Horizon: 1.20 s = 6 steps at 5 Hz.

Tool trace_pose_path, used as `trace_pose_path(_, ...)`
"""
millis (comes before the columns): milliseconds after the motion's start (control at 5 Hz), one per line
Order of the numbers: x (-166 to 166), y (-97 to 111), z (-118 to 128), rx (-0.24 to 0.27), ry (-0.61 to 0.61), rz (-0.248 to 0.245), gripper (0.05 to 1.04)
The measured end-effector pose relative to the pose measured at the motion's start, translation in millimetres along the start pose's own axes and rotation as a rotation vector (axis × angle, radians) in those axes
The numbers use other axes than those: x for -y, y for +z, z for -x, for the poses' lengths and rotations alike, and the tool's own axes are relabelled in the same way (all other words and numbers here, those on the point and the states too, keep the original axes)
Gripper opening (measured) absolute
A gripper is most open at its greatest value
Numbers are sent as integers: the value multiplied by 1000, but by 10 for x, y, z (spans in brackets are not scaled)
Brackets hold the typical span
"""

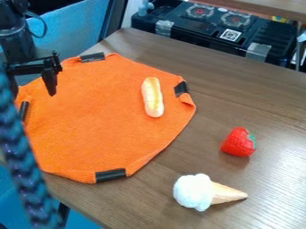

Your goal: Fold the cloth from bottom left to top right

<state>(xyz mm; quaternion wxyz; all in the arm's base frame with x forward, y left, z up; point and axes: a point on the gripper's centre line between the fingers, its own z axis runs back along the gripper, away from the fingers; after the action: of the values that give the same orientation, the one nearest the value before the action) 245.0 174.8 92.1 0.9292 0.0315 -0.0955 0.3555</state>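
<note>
Nearest the camera, a dark braided cable [23, 165] runs down the left side of the view. On the brown wood-grain tabletop [143, 205], 1 toy ice cream cone with a white scoop [194, 192] lies on its side, tip to the right. Just beyond it and to the right is 1 red toy strawberry with green leaves [238, 143].

The orange fabric cloth [101, 129] lies spread and unfolded on the left part of the tabletop, right edge slightly turned up. Strips of black tape are noted at 4 places along its border: 1 at the lower edge [110, 175], 1 at left [24, 111], 1 at right [180, 88], 1 at the far edge [92, 57]. On its right half rests 1 yellow-white toy bread roll [152, 97], lengthwise.

The black 2-finger gripper [33, 93] hangs at the cloth's upper left, fingers apart; contact with the cloth cannot be determined. Farthest off, beyond the tabletop, stands 1 black stove unit with 2 round burners [209, 29].
</note>
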Motion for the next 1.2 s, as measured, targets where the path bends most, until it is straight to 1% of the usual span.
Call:
trace_pose_path(200, 5, -88, 48, -32, -4, -3, 1000)
trace_pose_path(600, -3, -112, 21, -3, -3, -4, 999)
trace_pose_path(800, -36, -156, 1, 4, -6, -26, 999)
trace_pose_path(1200, -147, -322, -23, 15, -18, -96, 999)
